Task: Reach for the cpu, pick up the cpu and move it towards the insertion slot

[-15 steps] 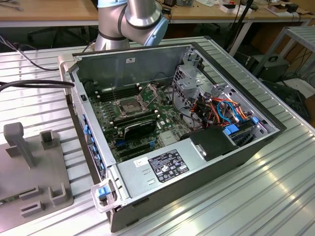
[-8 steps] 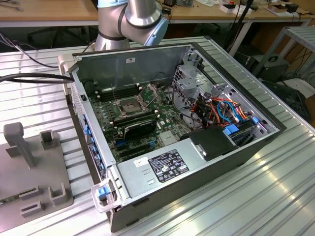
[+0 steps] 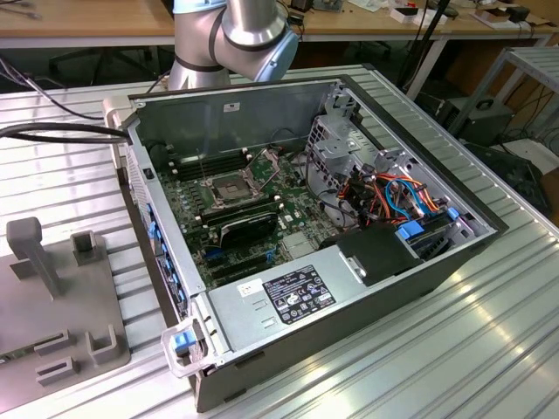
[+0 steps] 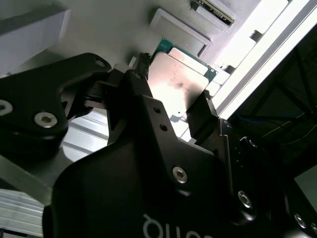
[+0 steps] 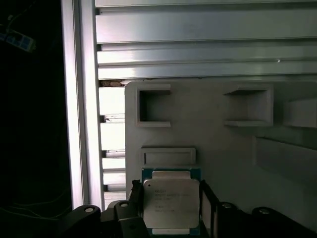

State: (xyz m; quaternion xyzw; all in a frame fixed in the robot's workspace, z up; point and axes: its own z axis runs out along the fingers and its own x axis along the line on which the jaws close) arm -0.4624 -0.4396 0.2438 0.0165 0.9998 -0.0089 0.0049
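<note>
Between the two dark fingers [image 5: 134, 197] of the gripper [image 5: 171, 199] sits the cpu [image 5: 171, 206], its silvery metal top facing the camera and a thin green rim showing along its edges. In both wrist views the fingers stand hard against two opposite sides of the chip, so the gripper is narrowed to the chip's width and holds it. Whether the cpu has left the surface under it cannot be told. In the second wrist view the cpu [image 4: 178, 84] catches a bright glare across its lid, with one finger [image 4: 200, 113] at one edge and the other at the far edge.

Under and beyond the chip lies a pale grey tray [image 5: 218, 148] with raised square and oblong pockets moulded into it. The tray rests on the ribbed aluminium worktop [image 5: 198, 29].

In the exterior view the arm [image 3: 236, 30] shows its silver joint past the far wall of an open computer case [image 3: 410, 279], which lies on the same slatted worktop. Inside the case the insertion slot [image 3: 229, 188], a square metal frame with a dark centre, sits on the green motherboard [image 3: 194, 223], toward the exterior view's left of the case. A silver power supply [image 3: 262, 301] fills the near corner. On the exterior view's left, apart from the case, stands a grey fixture [image 3: 52, 297] with upright blocks
</note>
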